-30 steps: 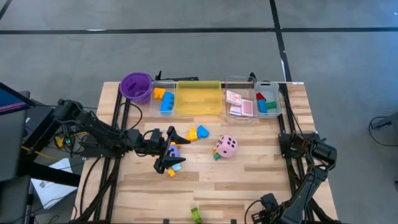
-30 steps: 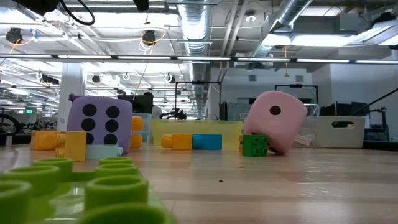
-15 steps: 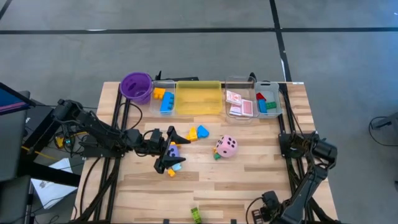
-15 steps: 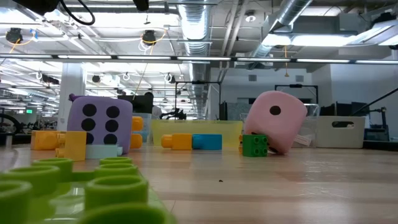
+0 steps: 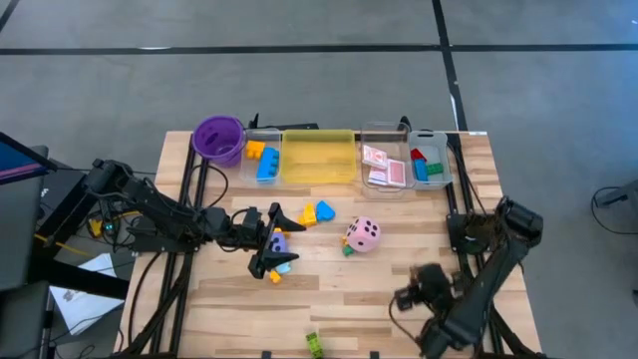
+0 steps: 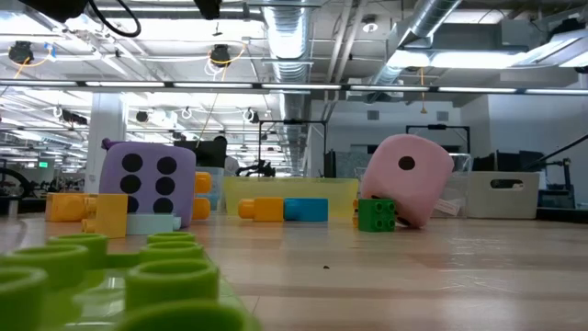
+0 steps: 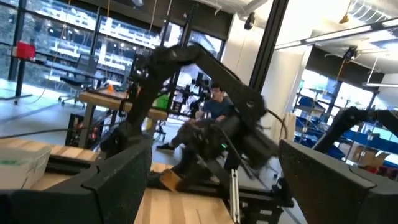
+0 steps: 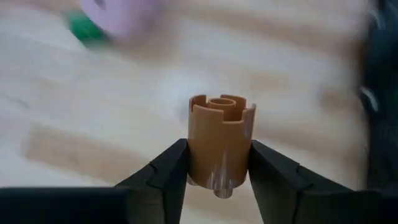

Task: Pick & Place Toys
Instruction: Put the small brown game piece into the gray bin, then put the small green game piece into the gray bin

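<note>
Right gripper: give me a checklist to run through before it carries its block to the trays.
1. Grip: right gripper has its jaws shut on the orange round block, one finger on each side, block upright: ok.
2. Block clear of the table: it looks lifted in the right wrist view, but how high is uncertain: ok.
3. Path to the trays: the pink die and green block lie left of the gripper's way to the block tray: ok.
4. Left gripper: open, high above the purple die, away from the right side: ok.
5. Block tray: bare space shows: ok.
</note>
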